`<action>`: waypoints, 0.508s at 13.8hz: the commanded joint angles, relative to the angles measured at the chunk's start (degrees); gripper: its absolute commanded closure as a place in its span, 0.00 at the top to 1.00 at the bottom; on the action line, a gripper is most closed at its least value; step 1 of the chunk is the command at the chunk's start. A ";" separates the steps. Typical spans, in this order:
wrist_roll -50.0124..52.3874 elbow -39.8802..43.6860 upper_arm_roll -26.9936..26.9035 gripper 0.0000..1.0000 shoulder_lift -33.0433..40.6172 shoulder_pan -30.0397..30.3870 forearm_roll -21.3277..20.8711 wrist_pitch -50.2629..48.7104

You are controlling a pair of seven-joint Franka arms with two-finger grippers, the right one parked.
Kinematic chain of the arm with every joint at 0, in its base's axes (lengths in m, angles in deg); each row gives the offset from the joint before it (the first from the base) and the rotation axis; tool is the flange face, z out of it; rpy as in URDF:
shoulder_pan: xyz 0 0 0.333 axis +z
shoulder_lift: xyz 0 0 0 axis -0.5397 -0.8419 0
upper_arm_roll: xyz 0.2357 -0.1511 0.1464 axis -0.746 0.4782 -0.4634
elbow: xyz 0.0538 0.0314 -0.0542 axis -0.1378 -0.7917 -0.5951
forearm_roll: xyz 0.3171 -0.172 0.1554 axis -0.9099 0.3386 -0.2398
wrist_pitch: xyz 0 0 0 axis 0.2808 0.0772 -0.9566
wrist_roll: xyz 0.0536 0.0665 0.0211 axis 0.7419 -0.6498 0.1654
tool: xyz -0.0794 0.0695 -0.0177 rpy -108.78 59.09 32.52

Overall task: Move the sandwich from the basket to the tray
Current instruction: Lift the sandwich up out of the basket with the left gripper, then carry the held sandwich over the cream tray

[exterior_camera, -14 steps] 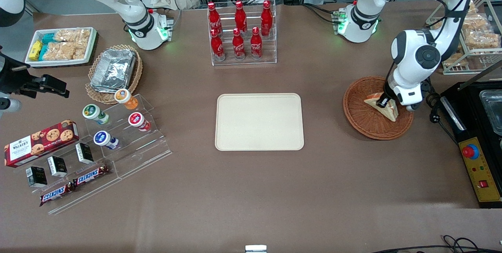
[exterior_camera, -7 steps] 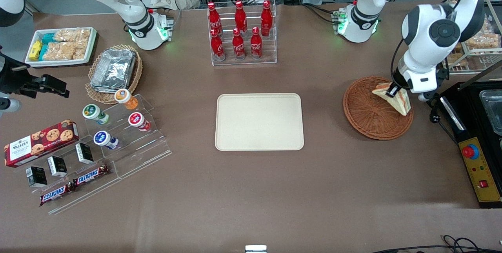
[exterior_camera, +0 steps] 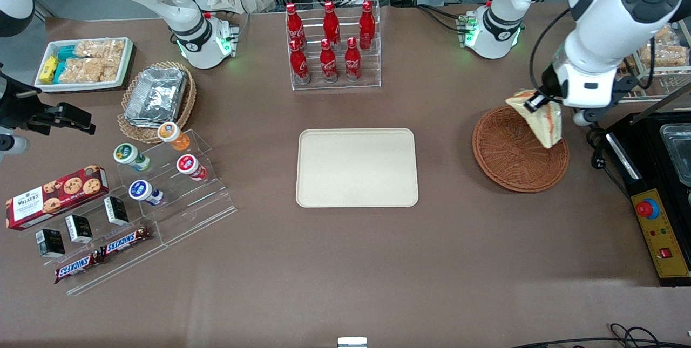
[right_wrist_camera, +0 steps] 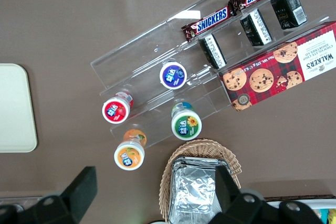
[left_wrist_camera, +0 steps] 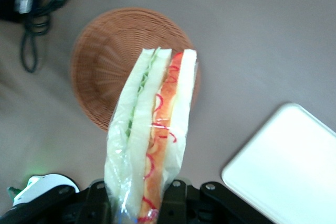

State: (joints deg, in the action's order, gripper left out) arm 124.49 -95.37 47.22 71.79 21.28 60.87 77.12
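Observation:
My left gripper (exterior_camera: 536, 102) is shut on the sandwich (exterior_camera: 542, 120), a plastic-wrapped wedge of pale bread with orange-red filling, and holds it hanging in the air above the reddish-brown wicker basket (exterior_camera: 507, 159). In the left wrist view the sandwich (left_wrist_camera: 155, 129) hangs from the gripper (left_wrist_camera: 140, 203), with the empty basket (left_wrist_camera: 105, 61) below it. The cream-beige tray (exterior_camera: 357, 167) lies empty at the table's middle, toward the parked arm from the basket; a corner of the tray (left_wrist_camera: 289, 166) shows in the left wrist view.
A rack of red cola bottles (exterior_camera: 330, 46) stands farther from the camera than the tray. A black appliance with a red button (exterior_camera: 656, 197) sits beside the basket at the working arm's end. A snack display stand (exterior_camera: 135, 202), foil-container basket (exterior_camera: 156, 97) and white snack tray (exterior_camera: 83, 62) lie toward the parked arm's end.
My gripper has lifted the sandwich out of the basket and risen well above it; the sandwich now hangs free in the air.

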 commanded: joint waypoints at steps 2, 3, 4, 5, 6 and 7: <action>-1.96 3.19 -0.29 0.00 -6.48 -13.28 1.21 1.73; -4.93 3.27 -0.37 0.00 -8.32 -16.80 1.30 2.26; -6.70 3.01 -0.37 0.00 -9.04 -18.57 1.65 2.96; -7.33 2.58 -0.29 0.00 -9.74 -19.20 3.05 5.58; -8.38 1.79 -0.29 0.00 -10.79 -20.60 4.72 8.39; -9.08 1.17 -0.29 0.00 -12.02 -21.48 5.34 11.11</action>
State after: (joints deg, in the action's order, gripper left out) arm 119.11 -94.03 48.08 61.59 1.17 64.22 84.87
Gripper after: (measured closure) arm 0.749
